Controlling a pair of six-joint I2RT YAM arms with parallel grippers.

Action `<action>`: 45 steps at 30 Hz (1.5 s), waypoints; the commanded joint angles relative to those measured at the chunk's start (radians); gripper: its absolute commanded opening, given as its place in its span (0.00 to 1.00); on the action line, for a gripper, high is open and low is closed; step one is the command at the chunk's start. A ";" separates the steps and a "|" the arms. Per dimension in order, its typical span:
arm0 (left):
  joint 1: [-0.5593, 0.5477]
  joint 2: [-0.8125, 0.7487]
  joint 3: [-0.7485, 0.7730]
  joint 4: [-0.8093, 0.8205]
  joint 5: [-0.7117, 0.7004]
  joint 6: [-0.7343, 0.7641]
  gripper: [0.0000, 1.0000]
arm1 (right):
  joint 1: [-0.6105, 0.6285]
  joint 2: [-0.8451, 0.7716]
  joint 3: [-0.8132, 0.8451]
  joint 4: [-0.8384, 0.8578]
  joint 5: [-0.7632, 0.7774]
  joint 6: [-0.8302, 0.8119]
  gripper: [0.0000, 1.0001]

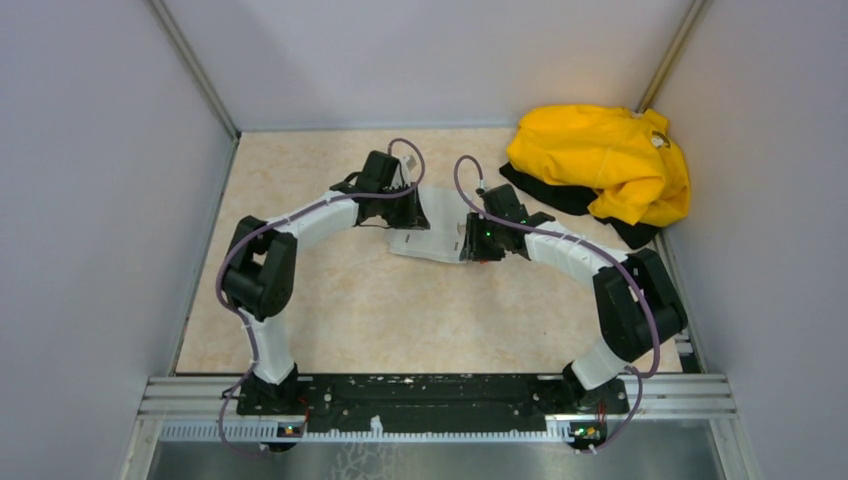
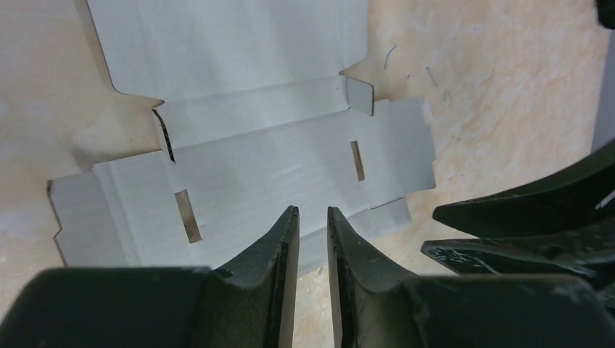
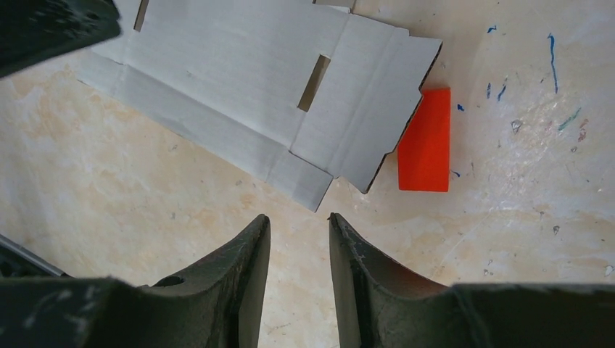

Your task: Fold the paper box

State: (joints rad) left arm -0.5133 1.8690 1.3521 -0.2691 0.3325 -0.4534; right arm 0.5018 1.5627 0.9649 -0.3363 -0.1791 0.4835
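Unfolded box lies flat on the table between both grippers. Left gripper: jaws narrowly parted above the sheet's edge, nothing between them. Right gripper: jaws slightly apart over bare table near a corner flap, empty; red block just beside the sheet.

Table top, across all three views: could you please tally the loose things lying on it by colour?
Grey-white: 1, the paper box, a flat sheet
Red: 1, the small block
Yellow: 1, the garment
Black: 1, the cloth under the garment
Total: 4
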 commanded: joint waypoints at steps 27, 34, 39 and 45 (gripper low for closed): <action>-0.091 0.129 -0.145 0.095 -0.151 -0.071 0.24 | 0.012 0.069 -0.064 0.089 0.062 0.014 0.20; -0.096 0.139 -0.146 0.094 -0.155 -0.074 0.24 | 0.013 0.078 -0.072 0.083 0.119 0.009 0.18; -0.098 0.144 -0.145 0.094 -0.157 -0.076 0.23 | 0.017 0.069 -0.077 0.072 0.165 0.003 0.16; -0.101 0.148 -0.148 0.096 -0.153 -0.080 0.24 | 0.025 0.097 -0.062 0.083 0.176 0.008 0.15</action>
State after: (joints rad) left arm -0.6006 1.9694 1.2316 -0.1486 0.2085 -0.5316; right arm 0.5034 1.6402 0.8898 -0.2794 -0.0296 0.4915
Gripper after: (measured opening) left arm 0.235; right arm 0.156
